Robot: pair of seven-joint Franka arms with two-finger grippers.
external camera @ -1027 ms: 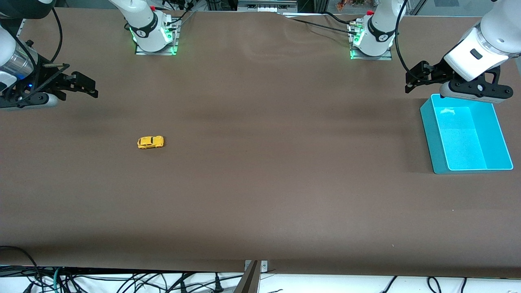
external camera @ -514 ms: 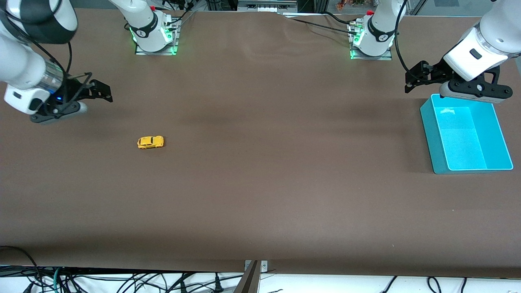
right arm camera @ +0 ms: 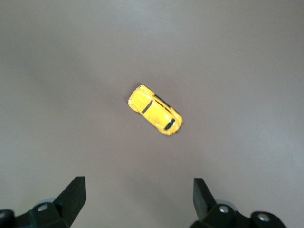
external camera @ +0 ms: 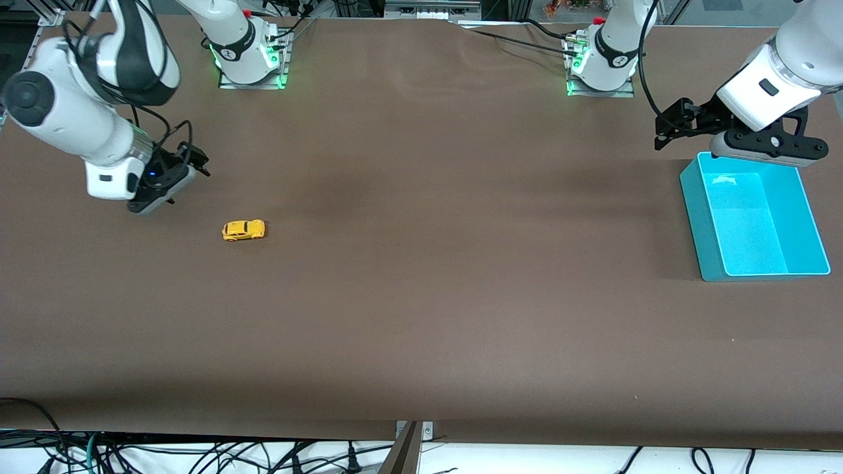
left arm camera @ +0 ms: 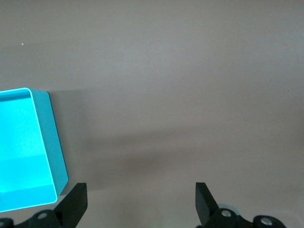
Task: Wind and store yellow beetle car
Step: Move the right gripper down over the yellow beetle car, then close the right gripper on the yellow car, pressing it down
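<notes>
The yellow beetle car (external camera: 244, 230) stands on its wheels on the brown table, toward the right arm's end. The right wrist view looks down on the yellow beetle car (right arm camera: 155, 109), which lies clear of the fingers. My right gripper (external camera: 191, 161) hangs open over the table, close to the car and slightly off from it toward the robot bases; in its own view the right gripper (right arm camera: 138, 185) holds nothing. At the table's other end my left gripper (external camera: 665, 128) waits open and empty beside the teal bin (external camera: 691, 197). In its wrist view the left gripper (left arm camera: 140, 187) is over bare table.
The teal bin (left arm camera: 54, 142) is empty, and its open top shows a bright bottom. The two arm bases (external camera: 250, 59) stand along the table edge farthest from the front camera. Cables hang below the edge nearest that camera.
My right arm has swung in from the table's end toward the car, its gripper still open. The left arm, the car and the bin have not moved.
</notes>
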